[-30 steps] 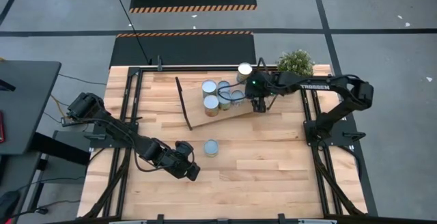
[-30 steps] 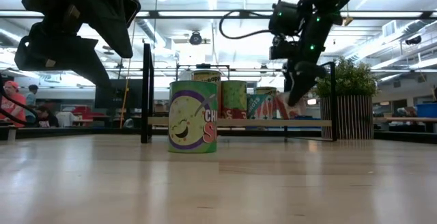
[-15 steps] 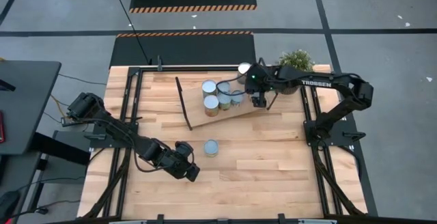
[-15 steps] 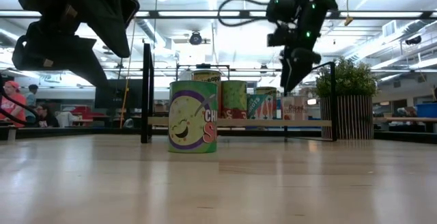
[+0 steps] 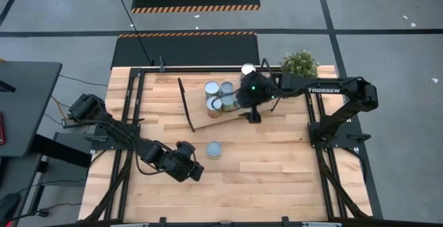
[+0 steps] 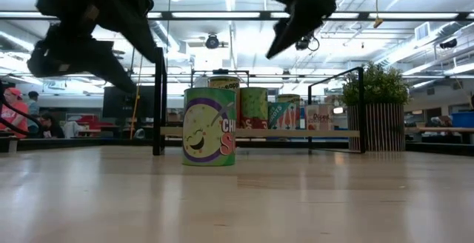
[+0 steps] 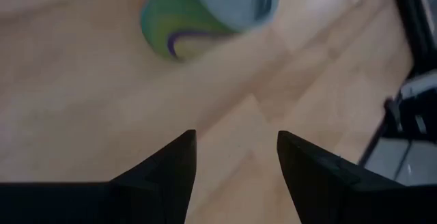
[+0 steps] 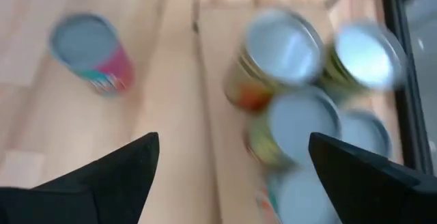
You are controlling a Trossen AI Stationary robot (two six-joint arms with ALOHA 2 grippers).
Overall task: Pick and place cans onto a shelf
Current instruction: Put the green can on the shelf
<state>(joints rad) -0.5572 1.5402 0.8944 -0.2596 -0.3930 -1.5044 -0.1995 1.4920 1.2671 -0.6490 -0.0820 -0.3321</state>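
High view
- shelf (image 5: 239, 116): tilted board at table centre-back, black frame end at its 9 o'clock edge.
- cans on shelf (image 5: 220, 97): cluster of about four tops visible, packed touching, partly under the right arm.
- lone can (image 5: 214, 150): on tabletop (image 5: 277, 165), 6 o'clock of shelf, well apart from it.
- rear can (image 5: 248, 69): at table's back edge, 12 o'clock of shelf, beside plant (image 5: 300, 63).
- right gripper (image 5: 253, 115): over the 3 o'clock end of the cluster, holding nothing; finger spread not readable from above.
- left gripper (image 5: 196, 171): 8 o'clock of lone can, near, not touching.

Low view
- lone can (image 6: 209, 127): upright, green-and-purple label, front and centre.
- shelf (image 6: 259, 133): behind it, row of cans (image 6: 285, 114) standing on the board.
- right gripper: raised at 1 o'clock above the row, clear of every can; blurred.
- left arm: dark mass at 10 o'clock, above table.

Left wrist view
- left gripper (image 7: 235, 157): fingers (image 7: 179, 159) spread, bare wood between, empty.
- lone can (image 7: 208, 9): ahead of the fingers, apart from them.

Right wrist view
- right gripper (image 8: 232, 157): fingers (image 8: 130, 162) wide apart, nothing held.
- cans on shelf (image 8: 300, 94): five blurred tops bunched together.
- separate can (image 8: 92, 52): red-sided, alone on bare wood off the board.
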